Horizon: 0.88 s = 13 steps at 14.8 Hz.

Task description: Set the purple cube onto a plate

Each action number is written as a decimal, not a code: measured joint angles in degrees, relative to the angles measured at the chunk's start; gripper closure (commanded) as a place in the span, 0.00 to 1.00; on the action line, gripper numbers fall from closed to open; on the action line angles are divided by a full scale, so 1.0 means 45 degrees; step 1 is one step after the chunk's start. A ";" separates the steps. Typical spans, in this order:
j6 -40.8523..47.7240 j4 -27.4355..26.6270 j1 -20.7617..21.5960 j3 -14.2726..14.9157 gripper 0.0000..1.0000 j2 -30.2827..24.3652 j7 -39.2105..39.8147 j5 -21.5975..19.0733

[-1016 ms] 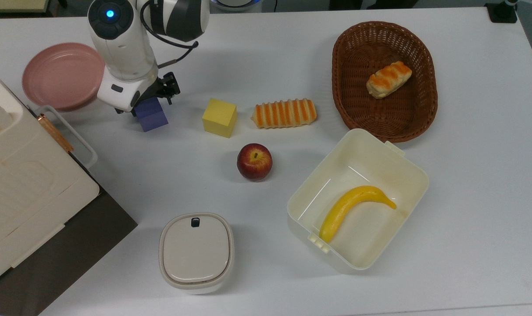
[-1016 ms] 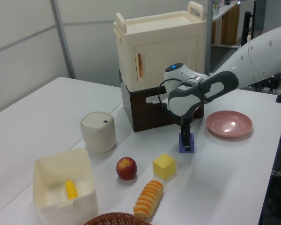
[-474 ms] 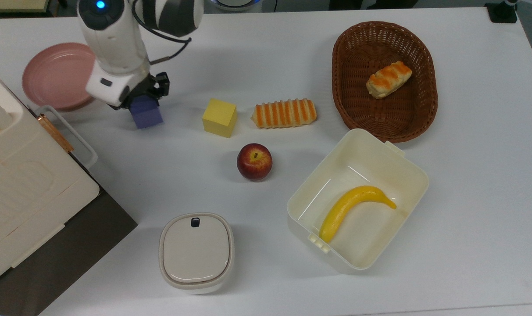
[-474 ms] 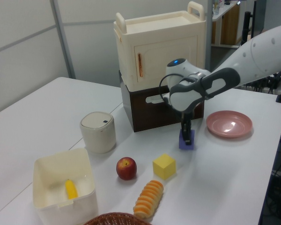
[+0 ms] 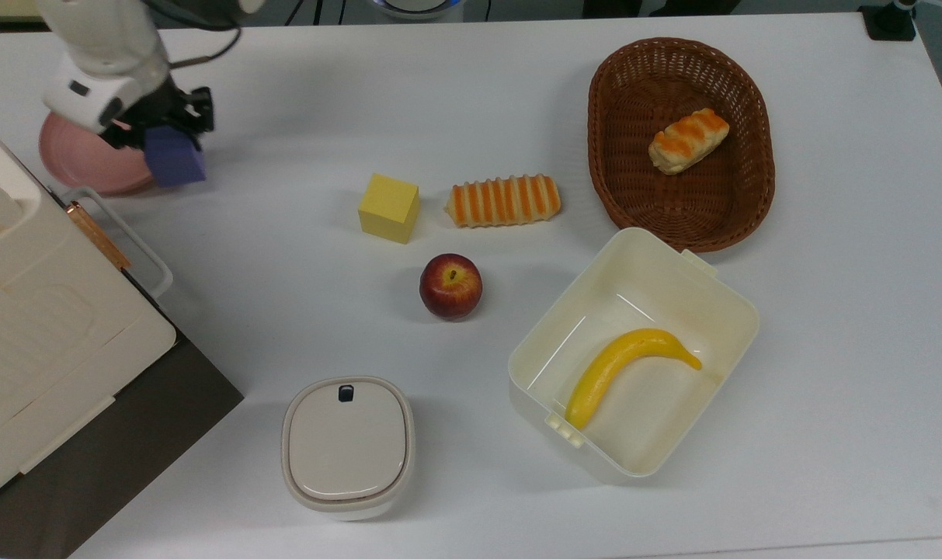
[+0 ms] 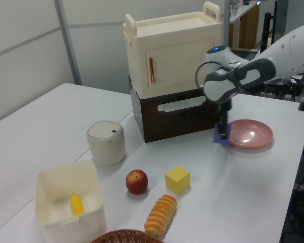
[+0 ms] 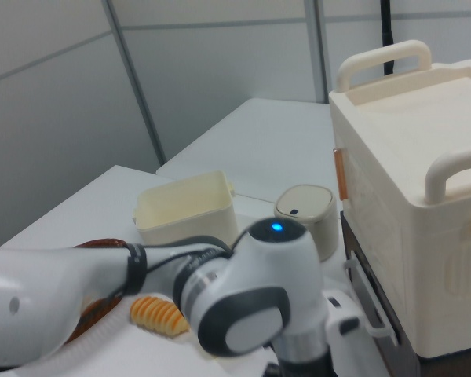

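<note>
The purple cube (image 5: pixel 175 164) hangs above the table with my gripper (image 5: pixel 165 138) shut on it from above. In the top view it sits at the right edge of the pink plate (image 5: pixel 78 163), whose upper part my arm hides. The left view has the cube (image 6: pixel 220 139) in the gripper (image 6: pixel 223 131) just over the left rim of the plate (image 6: pixel 253 134), clear of the table. The arm's wrist with its blue light (image 7: pixel 276 228) fills the lower middle of the right view.
A yellow cube (image 5: pixel 389 207), a striped bread (image 5: pixel 503 200) and an apple (image 5: pixel 450 286) lie mid-table. A wicker basket (image 5: pixel 604 155), an open cream box (image 5: pixel 723 299) with a banana, a lidded container (image 5: pixel 348 442) and a tall cream cabinet (image 5: pixel 43 334) stand around.
My gripper has lifted the purple cube off the table and carried it toward the top view's left, from beside the yellow cube's side to the plate's edge.
</note>
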<state>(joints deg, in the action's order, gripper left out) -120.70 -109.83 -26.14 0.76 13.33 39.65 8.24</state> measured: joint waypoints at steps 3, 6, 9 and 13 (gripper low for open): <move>0.0000 -0.0005 -0.1089 0.0030 0.75 0.0000 0.1158 0.0000; 0.0000 0.0004 -0.1867 0.0038 0.00 0.0004 0.1877 0.0000; 0.0000 0.0016 -0.2080 0.0036 0.00 0.0044 0.1980 0.0000; 0.0000 0.0227 -0.2079 0.0031 0.00 0.0049 0.1977 -0.0005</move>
<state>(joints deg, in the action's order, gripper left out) -120.70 -108.81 -35.50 0.90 13.55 48.55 8.22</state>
